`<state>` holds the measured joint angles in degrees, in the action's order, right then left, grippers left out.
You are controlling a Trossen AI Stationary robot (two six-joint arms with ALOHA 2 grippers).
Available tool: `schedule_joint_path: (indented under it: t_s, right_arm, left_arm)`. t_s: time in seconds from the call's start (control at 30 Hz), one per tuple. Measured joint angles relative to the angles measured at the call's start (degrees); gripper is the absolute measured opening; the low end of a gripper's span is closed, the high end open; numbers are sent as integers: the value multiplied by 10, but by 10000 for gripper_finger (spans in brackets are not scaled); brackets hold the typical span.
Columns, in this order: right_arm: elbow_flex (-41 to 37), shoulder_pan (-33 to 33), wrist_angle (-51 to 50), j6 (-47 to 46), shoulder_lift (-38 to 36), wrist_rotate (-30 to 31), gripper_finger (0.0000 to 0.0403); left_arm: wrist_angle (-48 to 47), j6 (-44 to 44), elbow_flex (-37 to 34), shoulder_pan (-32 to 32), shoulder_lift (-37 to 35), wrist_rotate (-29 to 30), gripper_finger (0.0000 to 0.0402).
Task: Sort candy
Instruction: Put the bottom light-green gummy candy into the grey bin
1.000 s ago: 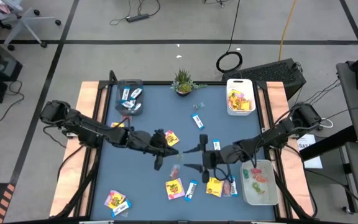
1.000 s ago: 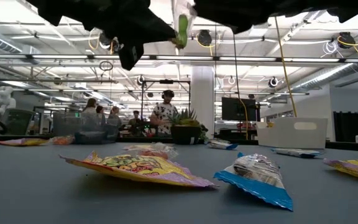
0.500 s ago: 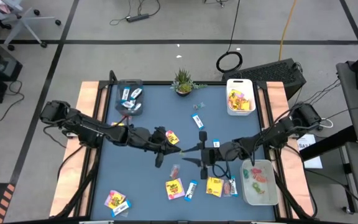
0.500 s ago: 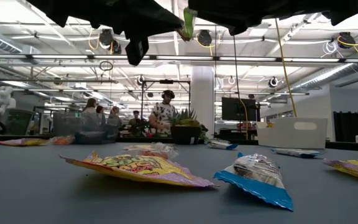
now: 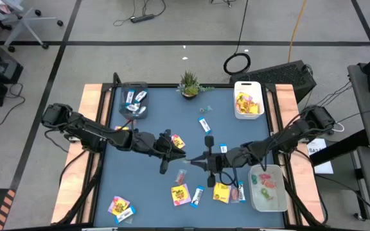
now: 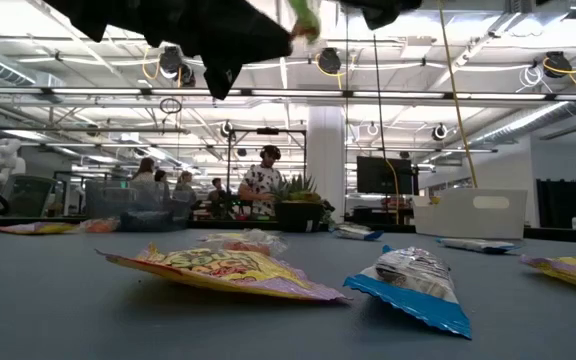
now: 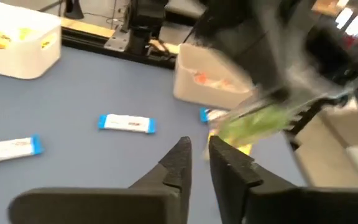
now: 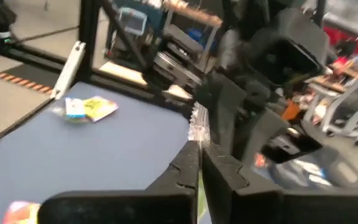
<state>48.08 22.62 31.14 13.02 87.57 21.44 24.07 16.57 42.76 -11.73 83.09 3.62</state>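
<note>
A small green wrapped candy (image 7: pixel 253 124) hangs in the air over the middle of the table, between my two grippers; it also shows in the low view (image 6: pixel 306 15). My right gripper (image 5: pixel 196 160) is shut on it. My left gripper (image 7: pixel 201 152) stands just short of the candy with a narrow gap between its fingers and nothing in it; it shows in the high view (image 5: pixel 180 154) too. Loose candy lies on the blue table: yellow packets (image 5: pixel 180 192) (image 5: pixel 221 191) (image 5: pixel 119 206) and blue-and-white bars (image 5: pixel 204 125) (image 5: pixel 198 196). My right gripper pinches the green candy between its two fingers, with a pale wrapper end (image 8: pixel 197 127) sticking out past the fingertips. The fingers lie about level and come from the table's right side. The candy is lifted clear of the table.
A clear bin with blue bars (image 5: pixel 133 102) stands at the far left, a white bin with yellow packets (image 5: pixel 248 102) at the far right, and a clear bin with small pieces (image 5: pixel 267 187) at the near right. A potted plant (image 5: pixel 189 83) stands at the far edge.
My right gripper has risen a little, still beside my left gripper, and its wide-open fingers have shut. The green candy has risen a little in the low view.
</note>
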Motion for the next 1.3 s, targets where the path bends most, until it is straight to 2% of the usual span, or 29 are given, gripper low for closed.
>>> schedule_joint_path:
  t_s: [0.17,0.33,0.5,0.7,0.87,0.93,1.03,1.13,1.3]
  right_arm:
    - [47,29,-157,-95,-35,-4,3]
    - [94,89,-353,-242,-68,-8,1]
    - [123,157,-555,-466,-97,-18,1]
    - [124,238,-737,-765,-106,-134,1]
    - [112,292,-833,-962,-106,-169,0]
    - [91,305,-857,-1008,-106,-173,0]
    - [42,311,-874,-1022,-105,-180,0]
    - [-8,309,-858,-1021,-105,-227,0]
    - [-32,307,-852,-1024,-105,-262,9]
  left_arm:
    - [-27,-43,0,1,0,24,97]
    - [-63,-69,0,1,0,54,106]
    - [-77,-69,0,-1,0,56,107]
    - [-75,-68,0,-2,0,56,107]
    - [-75,-66,0,-2,0,56,107]
    - [-75,-66,0,-2,0,56,107]
    - [-75,-67,0,-2,0,56,107]
    - [-70,-83,-2,-3,0,57,107]
    - [48,-80,-67,-3,6,61,107]
